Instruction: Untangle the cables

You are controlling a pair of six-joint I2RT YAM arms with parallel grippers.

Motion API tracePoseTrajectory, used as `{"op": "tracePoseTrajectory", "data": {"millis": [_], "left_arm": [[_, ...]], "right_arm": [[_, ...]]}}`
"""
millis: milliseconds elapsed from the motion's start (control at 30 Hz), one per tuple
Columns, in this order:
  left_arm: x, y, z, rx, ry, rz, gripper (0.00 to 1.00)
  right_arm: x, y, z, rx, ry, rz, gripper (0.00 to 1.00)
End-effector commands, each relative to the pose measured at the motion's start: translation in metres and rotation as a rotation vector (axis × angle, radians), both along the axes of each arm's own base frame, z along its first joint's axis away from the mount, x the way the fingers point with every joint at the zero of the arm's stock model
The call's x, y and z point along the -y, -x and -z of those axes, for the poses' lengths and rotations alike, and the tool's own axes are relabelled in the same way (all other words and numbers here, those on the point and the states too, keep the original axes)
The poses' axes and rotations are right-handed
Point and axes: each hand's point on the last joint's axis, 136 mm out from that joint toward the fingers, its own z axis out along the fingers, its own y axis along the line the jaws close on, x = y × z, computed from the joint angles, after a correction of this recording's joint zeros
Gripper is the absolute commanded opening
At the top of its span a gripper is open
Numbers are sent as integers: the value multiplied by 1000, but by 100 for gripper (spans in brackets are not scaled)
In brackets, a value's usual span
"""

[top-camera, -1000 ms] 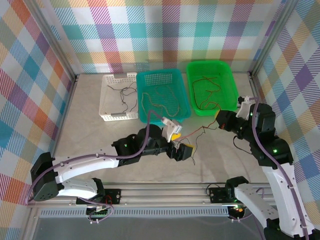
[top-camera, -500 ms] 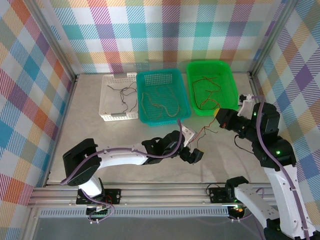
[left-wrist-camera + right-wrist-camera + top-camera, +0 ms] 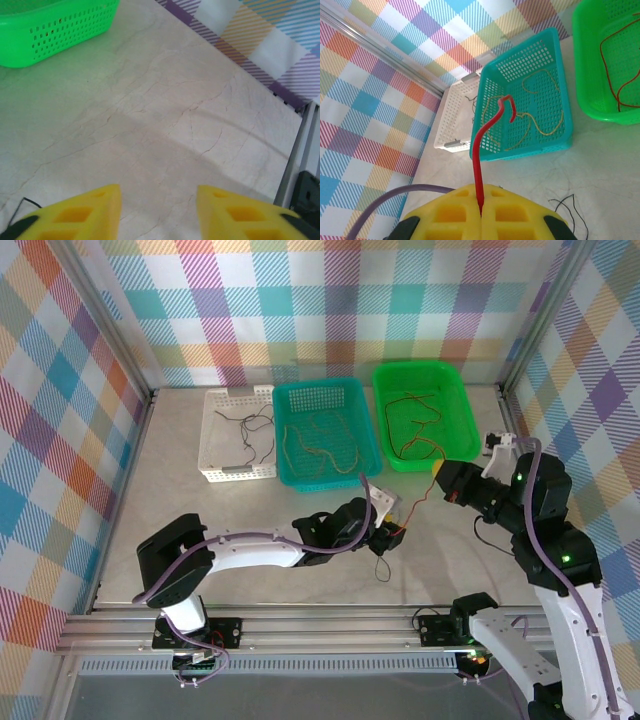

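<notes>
Blocky yellow fingers pressed together, the right gripper [image 3: 480,190] is clamping a thin, hook-tipped red wire [image 3: 476,145] near the perforated green basket [image 3: 60,30]. The left gripper's [image 3: 158,194] wedge-shaped fingers are standing apart above the veined, stone-like tabletop [image 3: 165,100].

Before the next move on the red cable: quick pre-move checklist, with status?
1. Right gripper clamped on red cable: ok.
2. Left gripper has a cable between its fingers: not ok, bare table in the gap.
3. Red cable free of the black wire by the left gripper: cannot tell.
4. Grippers apart from each other: ok.
</notes>
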Motion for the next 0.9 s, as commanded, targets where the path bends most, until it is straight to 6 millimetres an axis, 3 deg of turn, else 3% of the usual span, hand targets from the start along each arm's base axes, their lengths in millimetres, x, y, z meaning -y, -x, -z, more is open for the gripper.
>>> {"op": "tracePoseTrajectory", "data": {"millis": [0,167,267,333,467,567,867], "left_arm": [[-7,10,0,1,-10,14,26],[-22,14,13,-9,-55,7,22],[-34,16,20,-9,-89,3,12],[-43,18,20,-7,-98,0,0],[-62,20,13,-2,-97,-20,0],[-78,25,10,2,-119,-23,0],[-104,36,46,-46,-245,-15,0]], "right_arm": [[9,-2,-17,52,-10,54,0],[34,-4,-48,147,38,191,0],[39,-11,-71,190,76,215,0],[43,-21,-79,205,110,242,0],[53,-48,-81,207,197,317,0],[60,-64,-94,247,222,369,0],[70,-67,-168,363,172,452,0]]}}
